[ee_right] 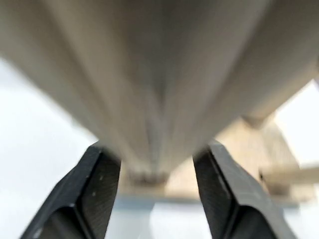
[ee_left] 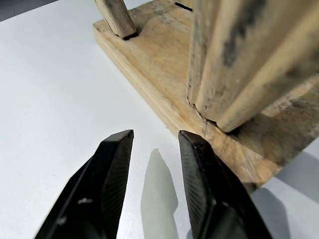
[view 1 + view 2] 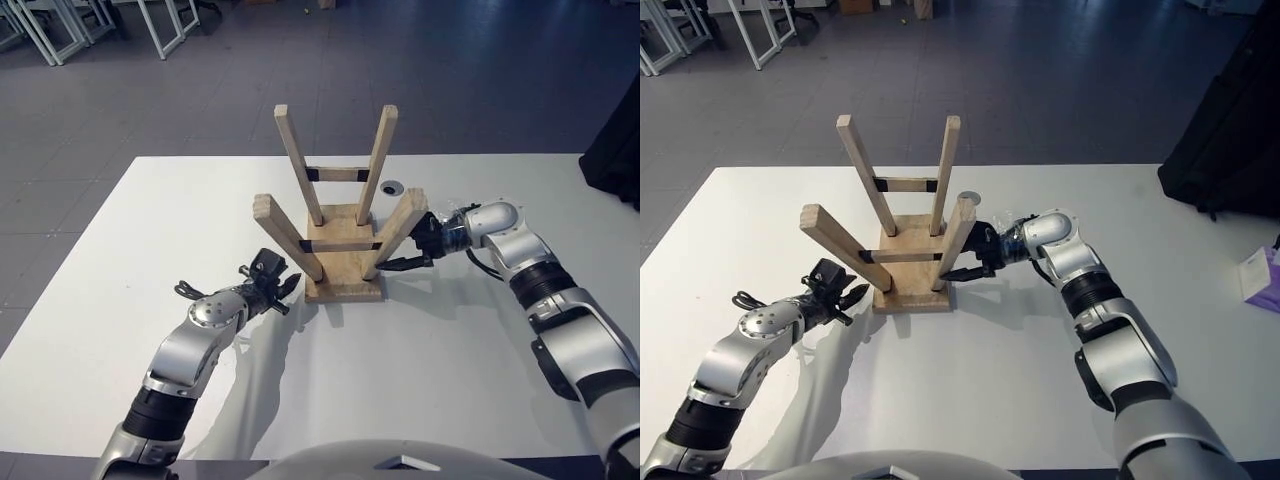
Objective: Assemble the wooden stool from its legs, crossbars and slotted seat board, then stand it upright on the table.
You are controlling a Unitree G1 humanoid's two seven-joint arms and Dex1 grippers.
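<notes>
Place: a lab-like workroom (bare, institutional).
Floor: grey tiled floor (image 3: 480, 70) beyond the wide white table (image 3: 100, 330).
Furniture: white metal desk frames (image 3: 165, 25) past the table's far-left corner.

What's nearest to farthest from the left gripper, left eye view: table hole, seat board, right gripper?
1. Seat board, its near corner right beside the left gripper.
2. Right gripper, across the board, on the front-right leg.
3. Table hole, farther back, to the right.

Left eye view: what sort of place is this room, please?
Probably a lab or workshop hall. The signs are a bare grey floor, white metal table frames standing at the far left, and a plain white table that serves as a workbench.
</notes>
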